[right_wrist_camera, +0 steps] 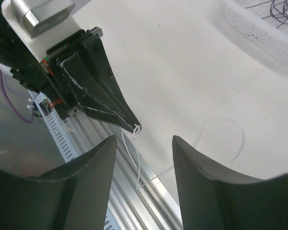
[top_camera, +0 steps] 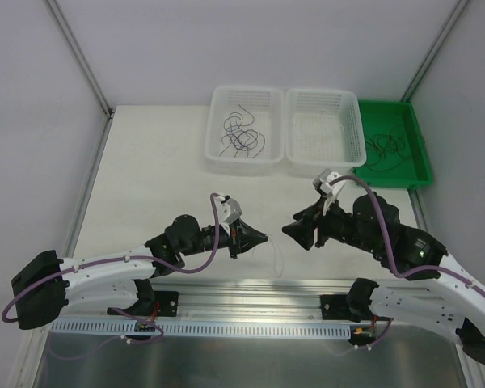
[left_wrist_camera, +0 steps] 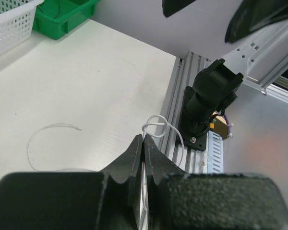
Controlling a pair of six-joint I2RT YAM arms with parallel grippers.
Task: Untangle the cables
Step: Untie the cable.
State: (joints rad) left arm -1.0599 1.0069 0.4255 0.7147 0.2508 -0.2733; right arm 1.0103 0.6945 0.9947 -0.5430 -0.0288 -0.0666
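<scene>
One thin white strand point(right_wrist_camera: 137, 153) is pinched at the tips of the left gripper point(left_wrist_camera: 143, 140), whose fingers are pressed fully together on it. A small loop is seen just beyond the tips, above the near rail of the table point(top_camera: 145, 162). From the pinch the free length is hung downward, so its long axis is judged to run roughly upright, toward the rail.

The right gripper point(right_wrist_camera: 144, 139) is about half open and empty, facing the left one tip to tip. In the right wrist view the hanging strand is framed in the gap between its fingers, touched by neither. This arm is therefore judged the one placed for the free length, with a short advance and a closing needed.

The far part of the same pale strand point(left_wrist_camera: 53, 125) is seen in an arc, running on from the hanging length. Dark cables point(top_camera: 241, 136) are looped in the left basket point(top_camera: 214, 153), and more are lying in the green tray point(top_camera: 416, 162). Whatever is in the middle basket point(top_camera: 356, 153) cannot be made out. No brand, label or writing can be read.
</scene>
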